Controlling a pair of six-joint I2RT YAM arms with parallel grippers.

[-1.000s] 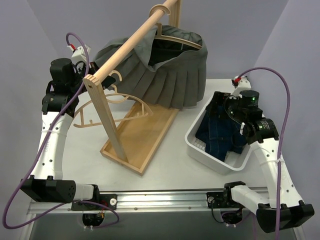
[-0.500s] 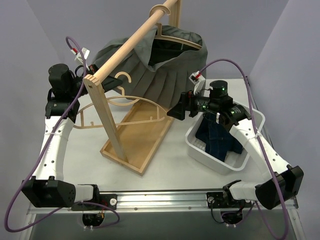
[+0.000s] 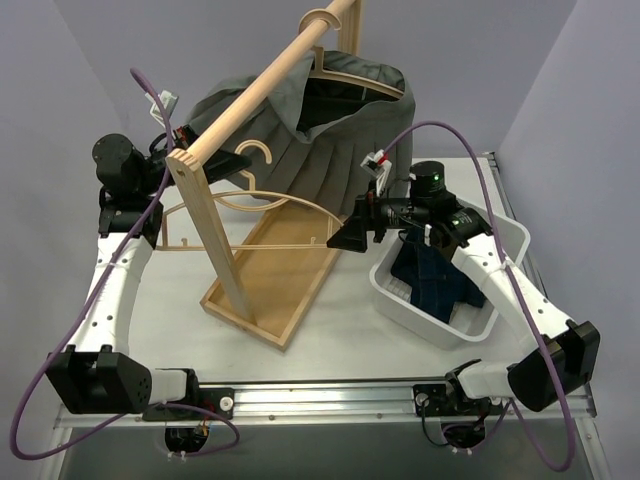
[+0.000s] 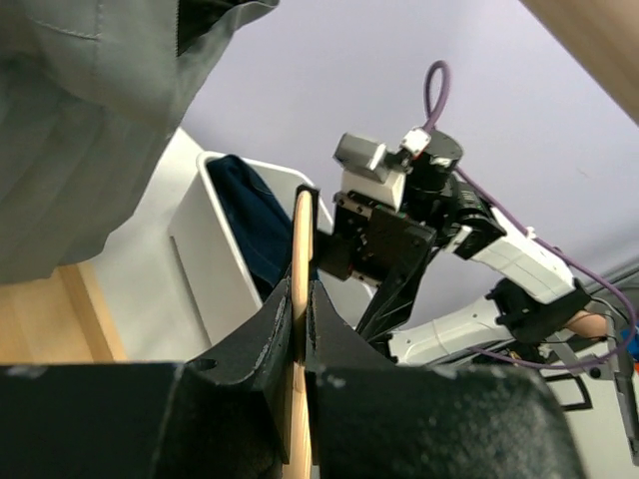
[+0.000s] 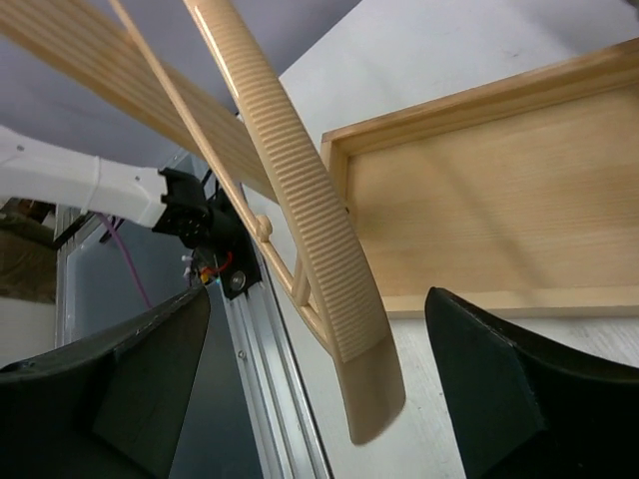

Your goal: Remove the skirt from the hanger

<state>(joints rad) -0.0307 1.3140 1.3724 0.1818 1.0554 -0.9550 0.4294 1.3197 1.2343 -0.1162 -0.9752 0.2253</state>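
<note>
You're seeing two hangers: the far hanger (image 3: 355, 82) is carrying the single grey skirt (image 3: 330, 150) at the rail's (image 3: 260, 85) far end. Your left gripper (image 4: 302, 299) is clamping the bare hanger (image 3: 270, 200) while your right gripper (image 5: 318, 299) is gaping wide around its tip. White table (image 3: 330, 345), lilac walls (image 3: 480, 60).

A robot lab booth; bare lilac walls (image 3: 60, 80), white table (image 3: 340, 330), aluminium rail (image 3: 330, 398).

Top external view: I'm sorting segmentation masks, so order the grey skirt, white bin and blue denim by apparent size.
1. grey skirt
2. white bin
3. blue denim, lying inside the bin
</note>
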